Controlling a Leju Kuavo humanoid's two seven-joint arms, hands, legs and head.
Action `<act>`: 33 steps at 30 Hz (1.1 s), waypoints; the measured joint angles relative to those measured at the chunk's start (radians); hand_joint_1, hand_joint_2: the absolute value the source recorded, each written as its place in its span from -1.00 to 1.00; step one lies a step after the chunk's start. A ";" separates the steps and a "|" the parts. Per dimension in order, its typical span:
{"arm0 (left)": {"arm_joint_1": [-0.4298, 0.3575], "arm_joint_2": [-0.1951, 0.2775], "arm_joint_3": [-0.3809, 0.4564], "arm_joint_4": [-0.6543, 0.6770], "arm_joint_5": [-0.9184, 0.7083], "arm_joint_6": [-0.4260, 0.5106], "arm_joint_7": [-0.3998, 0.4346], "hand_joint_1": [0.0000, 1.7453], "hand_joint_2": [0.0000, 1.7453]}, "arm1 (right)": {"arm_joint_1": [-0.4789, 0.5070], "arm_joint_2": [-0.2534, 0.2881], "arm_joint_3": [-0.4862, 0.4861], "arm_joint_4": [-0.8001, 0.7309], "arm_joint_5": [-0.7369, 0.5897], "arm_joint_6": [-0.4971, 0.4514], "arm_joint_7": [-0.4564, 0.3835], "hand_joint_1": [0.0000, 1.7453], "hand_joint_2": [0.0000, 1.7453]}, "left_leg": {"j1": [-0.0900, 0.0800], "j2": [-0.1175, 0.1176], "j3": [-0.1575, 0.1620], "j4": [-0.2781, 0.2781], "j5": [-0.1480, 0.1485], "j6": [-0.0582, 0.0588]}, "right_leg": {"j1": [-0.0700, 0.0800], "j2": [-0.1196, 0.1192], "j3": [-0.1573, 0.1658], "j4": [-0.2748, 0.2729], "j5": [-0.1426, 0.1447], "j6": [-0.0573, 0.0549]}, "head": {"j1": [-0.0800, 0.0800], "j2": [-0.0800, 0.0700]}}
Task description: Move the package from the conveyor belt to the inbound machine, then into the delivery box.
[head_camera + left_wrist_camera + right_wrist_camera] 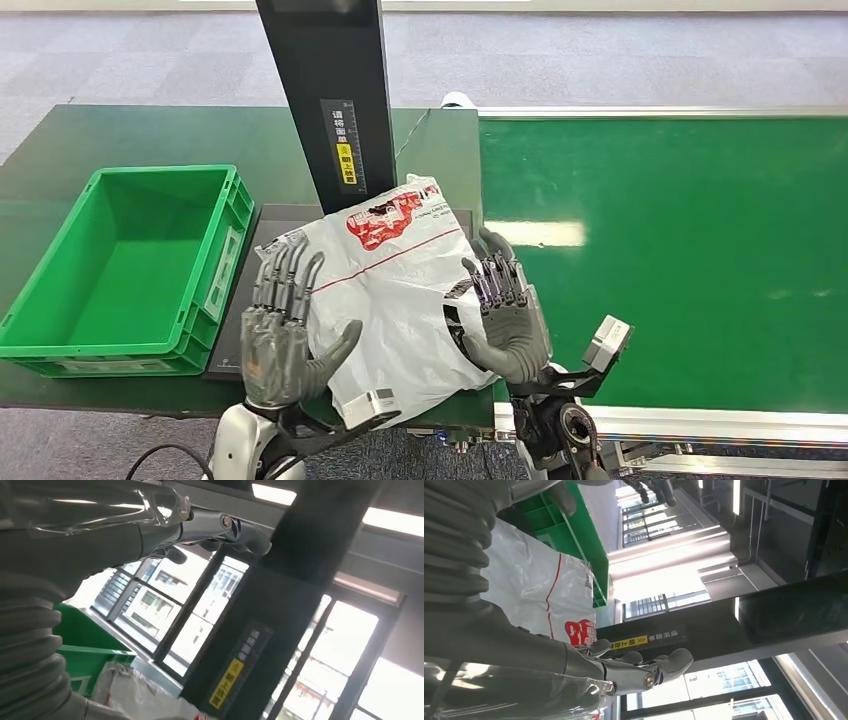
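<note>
The package [395,290], a white plastic bag with red print, lies on the dark platform [272,222] of the inbound machine, at the foot of its black post [335,100]. Its near end hangs over the table's front edge. My left hand [285,330] stands at the bag's left side, fingers straight up and thumb pointing at the bag. My right hand [510,310] stands at its right side, fingers also extended. Neither hand closes around it. The bag [539,590] shows beyond my right hand [624,670] in the right wrist view, and the bag [130,695] shows in the left wrist view.
An empty green delivery box [230,230] sits on the dark green table left of the machine. The green conveyor belt [680,260] stretches to the right, bare of parcels. The black post rises straight behind the package.
</note>
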 joint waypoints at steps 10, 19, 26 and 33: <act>-0.095 0.005 -0.153 0.324 -0.155 -0.106 0.078 -1.00 1.00 | -0.053 0.008 -0.015 0.072 -0.046 0.016 0.012 -1.00 1.00 | 0.000 0.000 0.000 0.000 0.000 0.000 | 0.000 0.000 0.000 0.000 0.000 0.000 | 0.000 0.000; -0.176 0.008 -0.182 0.533 -0.157 -0.162 0.083 -1.00 1.00 | -0.071 0.008 -0.018 0.132 -0.086 0.017 0.006 -1.00 1.00 | 0.000 0.000 0.000 0.000 0.000 0.000 | 0.000 0.000 0.000 0.000 0.000 0.000 | 0.000 0.000; -0.231 0.009 -0.182 0.634 -0.098 -0.212 0.038 -1.00 1.00 | -0.071 0.007 -0.018 0.161 -0.101 0.017 0.005 -1.00 1.00 | 0.000 0.000 0.004 0.000 0.001 0.000 | 0.000 0.000 0.005 0.000 0.001 0.000 | 0.000 0.000; -0.279 0.008 -0.192 0.691 -0.037 -0.223 -0.020 0.89 1.00 | -0.070 0.007 -0.019 0.171 -0.114 -0.002 0.006 -1.00 1.00 | 0.000 -0.001 0.005 0.000 0.004 0.001 | 0.000 0.000 0.007 0.000 0.003 -0.001 | 0.000 0.000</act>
